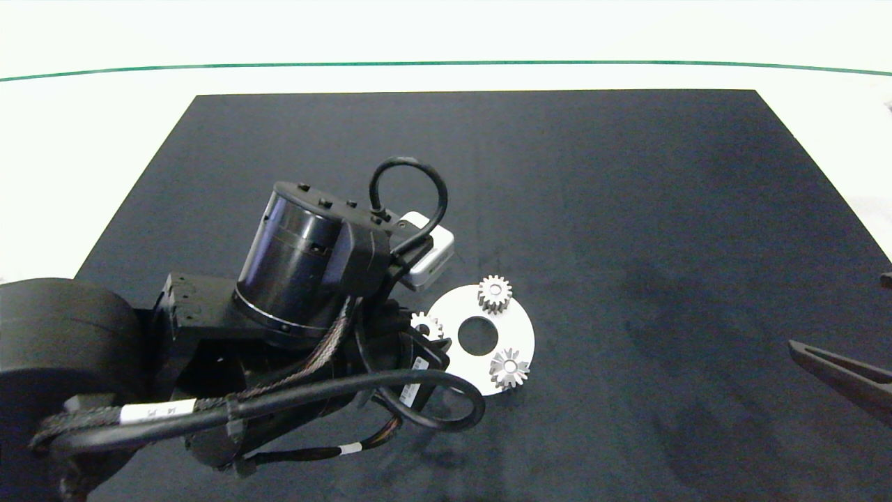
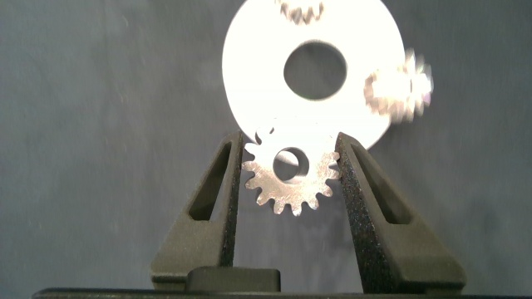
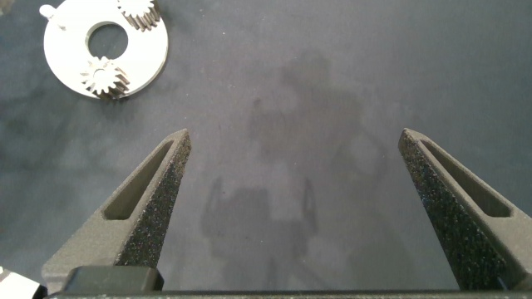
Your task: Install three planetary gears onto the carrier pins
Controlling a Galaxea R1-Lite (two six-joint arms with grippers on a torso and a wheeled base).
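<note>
Black matting covers the tabletop (image 1: 627,209), and left of centre our left arm reaches in, its left end effector (image 2: 291,178) clamped on a third gear (image 2: 291,176) held flat at the white plate's (image 1: 460,310) left rim. Two planetary gears (image 1: 494,293) lie flat on the plate, holes upward, upper and lower right. At the right edge our right end effector (image 3: 295,208) hangs wide open, empty.

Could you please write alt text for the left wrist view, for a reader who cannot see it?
The left tool holds a small silvery gear between its two fingers, at the near edge of a white round plate with a large centre hole. Two more gears sit on the plate, which lies on a dark mat.
</note>
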